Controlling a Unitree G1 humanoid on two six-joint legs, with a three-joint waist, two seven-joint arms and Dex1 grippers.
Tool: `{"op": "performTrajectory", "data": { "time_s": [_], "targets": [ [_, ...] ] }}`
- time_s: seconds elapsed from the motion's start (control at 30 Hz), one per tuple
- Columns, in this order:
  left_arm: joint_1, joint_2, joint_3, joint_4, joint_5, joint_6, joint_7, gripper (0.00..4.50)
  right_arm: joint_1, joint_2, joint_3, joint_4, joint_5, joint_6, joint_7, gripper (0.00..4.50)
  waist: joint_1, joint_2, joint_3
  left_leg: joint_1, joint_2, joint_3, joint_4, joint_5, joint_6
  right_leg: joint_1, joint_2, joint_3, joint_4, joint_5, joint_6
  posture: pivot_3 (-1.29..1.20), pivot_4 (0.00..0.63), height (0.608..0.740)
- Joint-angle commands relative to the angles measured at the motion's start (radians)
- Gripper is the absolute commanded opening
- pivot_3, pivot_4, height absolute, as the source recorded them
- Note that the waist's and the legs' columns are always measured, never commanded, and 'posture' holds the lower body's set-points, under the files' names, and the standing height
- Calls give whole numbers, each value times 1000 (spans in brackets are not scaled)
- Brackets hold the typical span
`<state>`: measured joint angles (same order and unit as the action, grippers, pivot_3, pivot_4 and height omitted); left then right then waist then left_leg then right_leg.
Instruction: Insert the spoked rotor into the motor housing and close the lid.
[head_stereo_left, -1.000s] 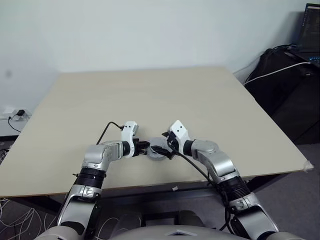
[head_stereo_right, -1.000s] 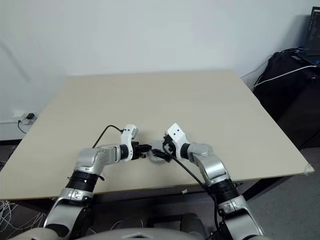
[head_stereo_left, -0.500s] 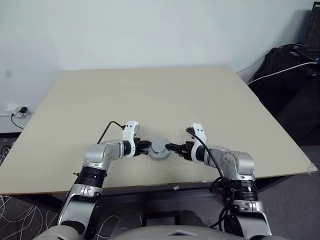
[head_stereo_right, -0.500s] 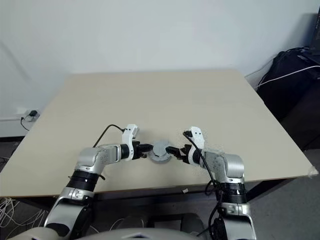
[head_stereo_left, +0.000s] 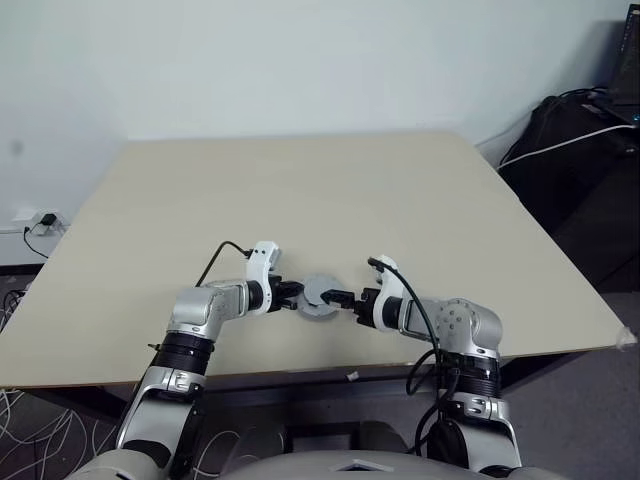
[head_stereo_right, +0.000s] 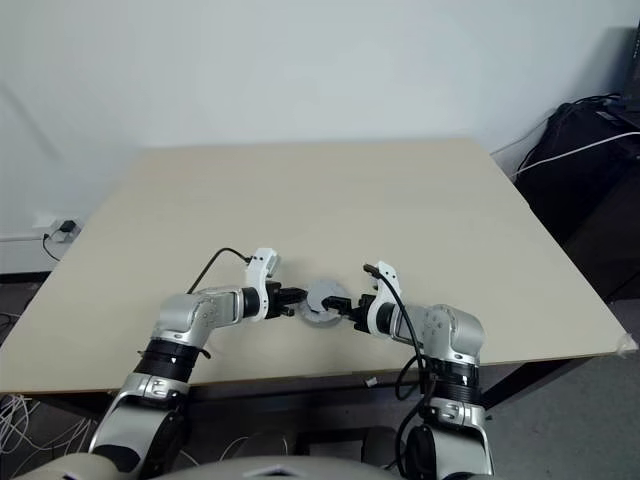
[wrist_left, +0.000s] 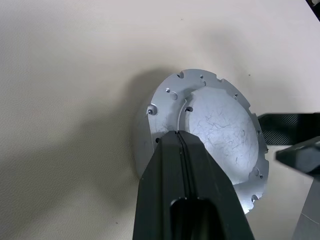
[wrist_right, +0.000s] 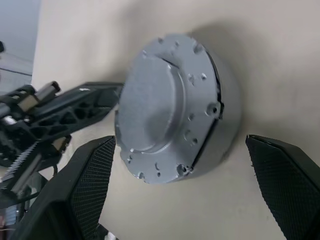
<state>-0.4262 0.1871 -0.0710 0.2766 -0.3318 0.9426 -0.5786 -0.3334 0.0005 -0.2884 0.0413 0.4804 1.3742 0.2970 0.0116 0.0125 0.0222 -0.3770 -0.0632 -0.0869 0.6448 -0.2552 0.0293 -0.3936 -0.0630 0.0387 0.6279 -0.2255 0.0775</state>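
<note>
Fingers of your left gripper (wrist_left: 181, 136) are pressed together, tips resting on the lid (wrist_left: 210, 125). Your right gripper (wrist_right: 182, 192) stands spread wide, one finger on each side of that lid, which lies near the table's (head_stereo_left: 300, 190) front edge.

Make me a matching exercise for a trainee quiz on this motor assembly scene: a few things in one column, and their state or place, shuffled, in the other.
Things:
1. left gripper
2. right gripper
3. lid
4. table

States or places:
A. smooth grey face up, seated on the round silver assembly
B. jaws wide apart, one on each side of the assembly
C. pale beige surface carrying the assembly
D. jaws shut, tips against the edge of the assembly

Pairs: 1-D, 2-B, 3-A, 4-C
</note>
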Motion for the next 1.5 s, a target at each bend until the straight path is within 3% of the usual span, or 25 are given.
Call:
{"op": "performTrajectory", "data": {
  "time_s": [0.03, 0.87, 1.0, 1.23, 1.5],
  "targets": [
    [10, -9, -44, 28, 10, 18, -11, 0, -33, 12, -33, 20, 23, -25, -16, 4475, 0, 0, 0, 0, 0, 0, 0, 0, 0, 0, 0, 0, 0, 0, 0, 0, 0, 740],
    [14, -1, -47, 21, 19, 20, -21, 0, -100, 76, -212, 213, 206, 18, 22, 4475, -19, 2, -1, 0, 0, 0, 0, 0, 0, 0, 0, 1, 0, 1, 1, 0, 0, 740],
    [14, -1, -48, 22, 23, 19, -24, 0, -87, 79, -204, 220, 195, 7, 2, 3631, -22, 2, -1, 0, 0, 0, 0, 0, 0, 0, 0, 1, 0, 1, 2, 0, 0, 740],
    [18, -3, -43, 20, 36, 19, -28, 0, -77, 104, -209, 185, 208, 27, -23, 1412, -23, 3, -2, 0, 0, 0, 0, 0, 0, 0, 0, 1, 0, 1, 2, 0, 0, 740],
    [22, -10, -39, 17, 38, 17, -29, 0, -56, 111, -210, 159, 207, 56, -58, 1286, -23, 4, -3, 0, 0, 0, 0, 0, 0, 0, 0, 1, 1, 2, 2, 0, 0, 740]
  ]
}}
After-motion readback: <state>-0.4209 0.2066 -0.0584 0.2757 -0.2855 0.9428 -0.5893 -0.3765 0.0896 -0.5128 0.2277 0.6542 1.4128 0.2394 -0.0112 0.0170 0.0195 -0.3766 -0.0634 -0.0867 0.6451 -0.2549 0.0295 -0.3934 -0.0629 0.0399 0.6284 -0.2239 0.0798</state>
